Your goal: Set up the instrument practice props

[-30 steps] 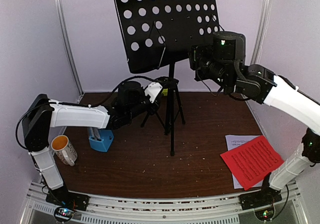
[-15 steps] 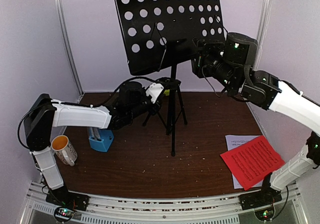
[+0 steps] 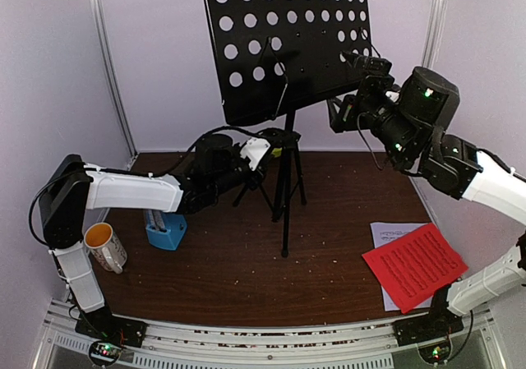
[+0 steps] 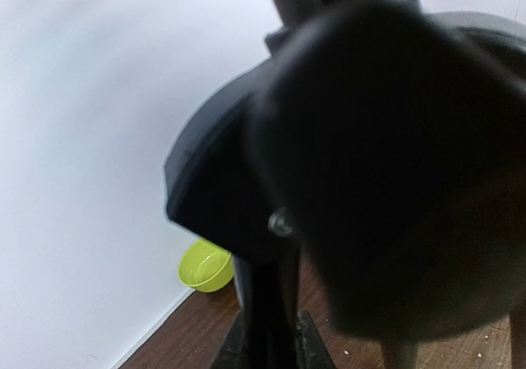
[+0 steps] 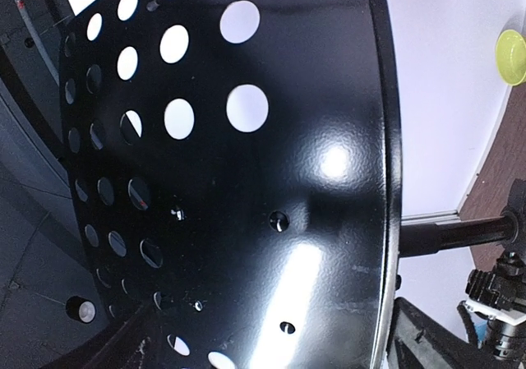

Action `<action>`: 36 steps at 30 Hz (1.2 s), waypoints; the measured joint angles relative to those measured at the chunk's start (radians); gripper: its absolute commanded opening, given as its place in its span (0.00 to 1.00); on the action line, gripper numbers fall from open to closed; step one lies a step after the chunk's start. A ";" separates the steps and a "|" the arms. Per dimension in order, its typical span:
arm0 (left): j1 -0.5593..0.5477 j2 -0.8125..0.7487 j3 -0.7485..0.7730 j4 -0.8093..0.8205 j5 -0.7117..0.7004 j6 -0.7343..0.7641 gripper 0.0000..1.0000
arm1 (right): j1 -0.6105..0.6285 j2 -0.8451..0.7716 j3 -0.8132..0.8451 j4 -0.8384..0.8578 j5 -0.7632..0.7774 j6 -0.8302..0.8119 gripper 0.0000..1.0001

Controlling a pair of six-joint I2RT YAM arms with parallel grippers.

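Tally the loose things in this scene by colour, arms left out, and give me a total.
Black: 1, music stand
Red: 1, red sheet
White: 2, white sheet and mug
Blue: 1, metronome
Lime-green: 1, bowl
Total: 6

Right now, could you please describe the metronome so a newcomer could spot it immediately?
Start at the black music stand mid-table and look left of its tripod legs, beneath the left arm. The metronome stands there beside a white mug. It is the only blue thing.
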 measured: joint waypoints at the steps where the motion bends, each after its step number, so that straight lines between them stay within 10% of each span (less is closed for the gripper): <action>1: 0.000 0.000 0.000 0.000 0.001 0.000 0.03 | 0.000 -0.003 0.000 0.000 -0.003 0.007 1.00; 16: 0.021 0.000 -0.005 0.003 0.020 -0.008 0.08 | 0.002 -0.115 -0.144 -0.058 -0.026 0.056 1.00; 27: 0.029 0.005 -0.014 -0.043 0.047 0.002 0.41 | -0.016 -0.198 -0.296 -0.061 -0.020 -0.018 1.00; 36: 0.035 0.004 -0.022 -0.057 0.072 0.002 0.48 | -0.085 -0.262 -0.440 0.014 -0.085 -0.289 1.00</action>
